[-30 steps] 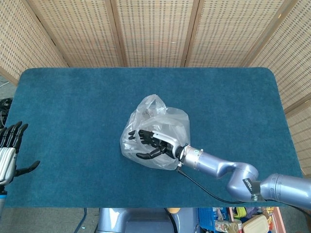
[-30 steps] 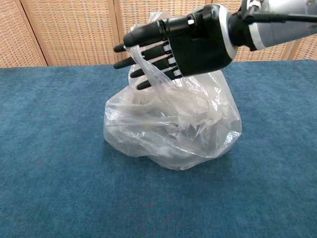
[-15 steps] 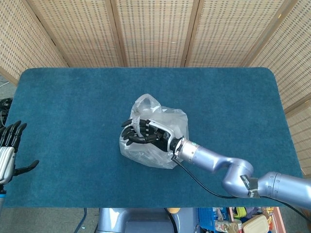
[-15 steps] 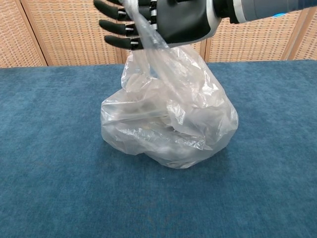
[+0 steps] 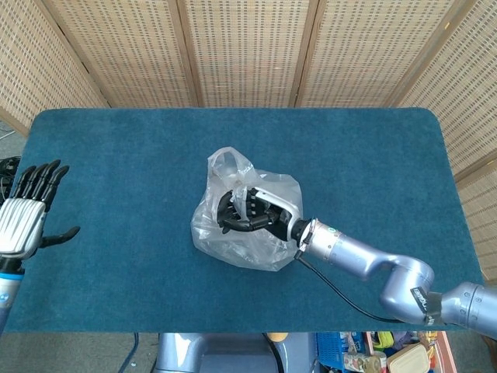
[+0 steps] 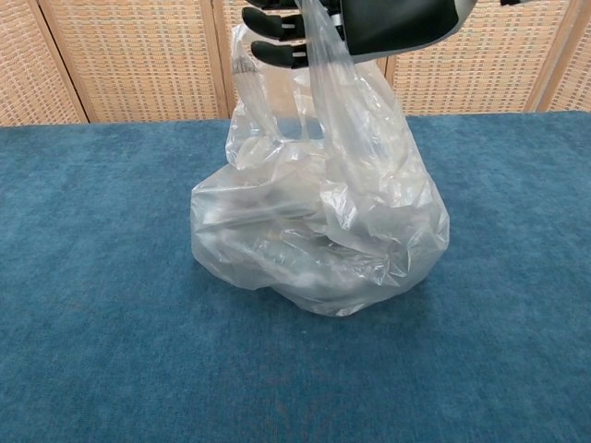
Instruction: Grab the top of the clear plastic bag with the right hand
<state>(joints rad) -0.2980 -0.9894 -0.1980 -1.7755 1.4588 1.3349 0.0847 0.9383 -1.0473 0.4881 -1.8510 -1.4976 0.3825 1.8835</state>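
Clear plastic bag (image 5: 247,225) sits near the middle of the blue table (image 5: 373,155), its crumpled body resting on the cloth and its loose top drawn upward. The right hand (image 5: 252,211) is over the bag's top, fingers (image 6: 277,51) curled inward with a strip of the film running up through them, so it appears to be gripping the bag's upper part. My reading is that the grasp itself is the step in hand and is nearly made: the film is taut between hand and body, yet the bag's base lies on the table.

What the next move calls for, I judge, is a firmer closing of the fingers around the gathered film, since thin plastic can slide out of a loose curl.

From the head camera, the whole right arm shows reaching in from the right side of the bag, and one handle loop (image 5: 225,165) of the bag stands free on the far side of the hand. It also shows the left hand (image 5: 27,221), well apart from the bag at the table's left edge, fingers spread and holding nothing. The chest camera shows none of that; it gives instead the stretched film rising into the fingers at the frame's top, with most of the hand cut off.
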